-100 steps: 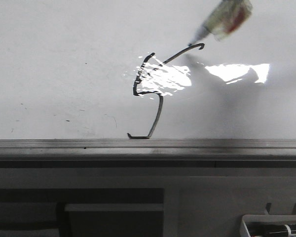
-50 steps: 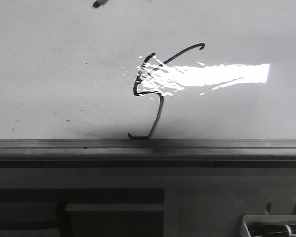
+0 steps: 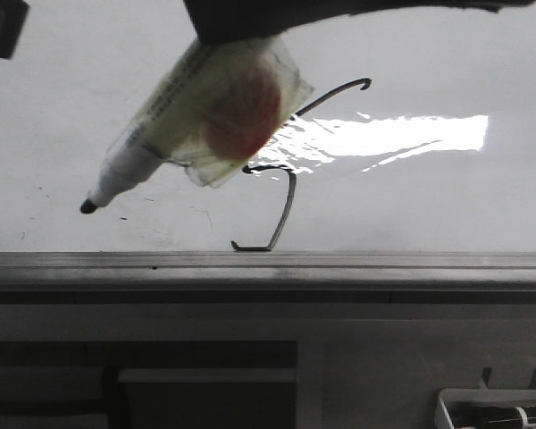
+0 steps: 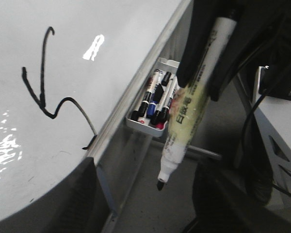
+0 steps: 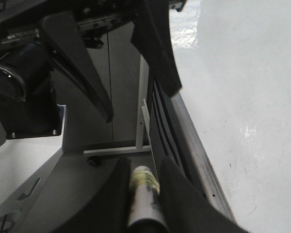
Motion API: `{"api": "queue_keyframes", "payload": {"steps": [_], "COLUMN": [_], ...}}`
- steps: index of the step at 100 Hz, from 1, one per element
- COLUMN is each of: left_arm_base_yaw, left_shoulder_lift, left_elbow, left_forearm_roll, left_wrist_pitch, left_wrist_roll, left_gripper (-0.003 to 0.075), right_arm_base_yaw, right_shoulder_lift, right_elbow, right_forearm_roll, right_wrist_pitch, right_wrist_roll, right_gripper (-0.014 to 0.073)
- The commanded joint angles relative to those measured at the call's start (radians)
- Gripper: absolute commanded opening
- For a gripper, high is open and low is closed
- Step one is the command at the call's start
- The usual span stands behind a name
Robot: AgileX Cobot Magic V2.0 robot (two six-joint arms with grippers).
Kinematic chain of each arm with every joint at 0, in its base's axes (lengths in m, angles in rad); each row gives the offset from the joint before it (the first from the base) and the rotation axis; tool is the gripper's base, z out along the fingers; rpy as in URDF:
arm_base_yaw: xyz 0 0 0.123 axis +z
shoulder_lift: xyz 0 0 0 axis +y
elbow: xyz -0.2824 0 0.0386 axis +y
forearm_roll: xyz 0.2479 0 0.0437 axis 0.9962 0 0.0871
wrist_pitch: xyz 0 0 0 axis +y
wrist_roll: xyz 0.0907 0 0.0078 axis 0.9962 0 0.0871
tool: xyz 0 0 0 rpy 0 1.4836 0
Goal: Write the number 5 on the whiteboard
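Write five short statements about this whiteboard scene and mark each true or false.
1. The left gripper holds a marker between its fingers. True.
2. That marker's tip is pressed on the whiteboard. False: in the left wrist view it hangs off the board, past the rail.
3. A tray with several markers sits beside the board's rail. True.
4. The number 5 is drawn in red. False: the line is black.
5. The right gripper is empty. False: a second marker with a yellowish band sits between its fingers.
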Motion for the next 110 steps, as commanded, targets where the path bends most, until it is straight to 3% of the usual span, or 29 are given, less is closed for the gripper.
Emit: {"api": "queue_keyframes", "payload": {"steps": [1,19,31,45,62,77,86,96,103,110], "left_arm_base_yaw": [-0.035,-0.15,-0.2,-0.209,-0.209,-0.209,-0.209,-0.208,-0.206,-0.206], "left_shoulder_lift": [0.054,0.163,0.213,0.237,0.237,0.237,0.237,0.237,0.233,0.229], "left_elbow": [-0.055,-0.093,-0.096,-0.096,-0.098,-0.098,-0.098,-0.098,-0.098,-0.09], "left_forearm_roll": [-0.064,-0.059,-0.059,-0.063,-0.059,-0.056,-0.056,-0.056,-0.056,-0.075], "left_wrist_pitch": [0.016,-0.014,-0.09,-0.122,-0.124,-0.124,-0.139,-0.176,-0.235,-0.332], "left_wrist_roll": [0.01,0.01,0.01,0.01,0.01,0.01,-0.008,-0.028,-0.083,-0.144], "left_gripper": [0.0398,0.0395,0.0345,0.0218,-0.002,-0.002,-0.002,-0.002,-0.0021,-0.002], "right_arm_base_yaw": [-0.002,-0.002,-0.002,-0.002,-0.002,-0.002,-0.002,-0.002,-0.002,-0.002], "right_shoulder_lift": [-0.01,-0.01,-0.01,-0.01,-0.01,-0.01,-0.017,-0.041,-0.08,-0.135], "right_elbow": [-0.028,-0.028,-0.028,-0.028,-0.028,-0.028,-0.028,-0.028,-0.028,-0.028], "right_forearm_roll": [0.028,0.028,0.028,0.028,0.028,0.066,0.071,0.071,0.071,0.071], "right_wrist_pitch": [0.026,0.032,0.052,0.07,0.07,0.056,0.003,-0.108,-0.214,-0.301], "right_wrist_roll": [-0.001,-0.001,-0.001,-0.001,-0.001,-0.001,0.001,0.032,0.08,0.104], "right_gripper": [-0.005,-0.005,-0.005,-0.005,-0.005,-0.0036,0.0092,0.0411,0.0588,0.0649]}}
